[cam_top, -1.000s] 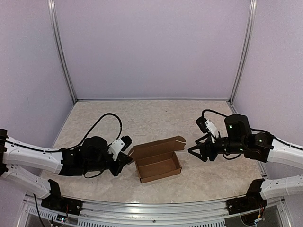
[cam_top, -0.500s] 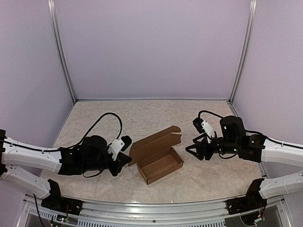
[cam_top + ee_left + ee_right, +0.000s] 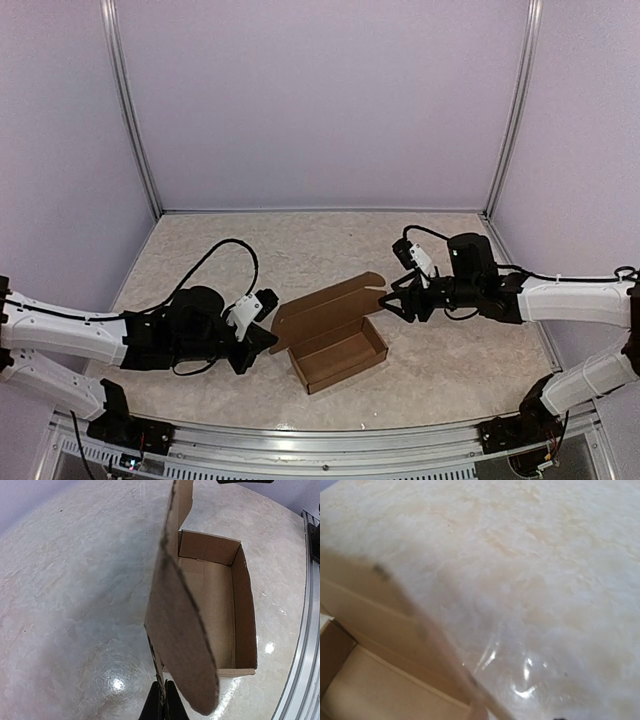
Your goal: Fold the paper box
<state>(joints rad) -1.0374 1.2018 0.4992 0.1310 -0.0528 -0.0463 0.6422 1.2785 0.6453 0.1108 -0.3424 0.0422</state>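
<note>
- We find the paper box [image 3: 337,352] near the middle of the desk [image 3: 330,240], between the two arms. Its tray is already formed and open at the top, and its lid [image 3: 325,303] stands up along the far side.
- We judge the step in hand to be closing the lid: the walls are up, and the lid is not yet down.
- The left pincer [image 3: 263,337] is clamped tight on the thin left edge of the cardboard. The left wrist view shows its fingers pressed together with the edge running down between them.
- The right pincer [image 3: 393,303] sits at the lid's right end with its fingers apart, roughly half spread. We cannot tell whether it touches the cardboard; its own camera shows only a blurred edge close by.
- Next, we think the right pincer should take or push the lid's right end. Both arms can then swing the lid forward over the tray, with the front flap tucked inside.
</note>
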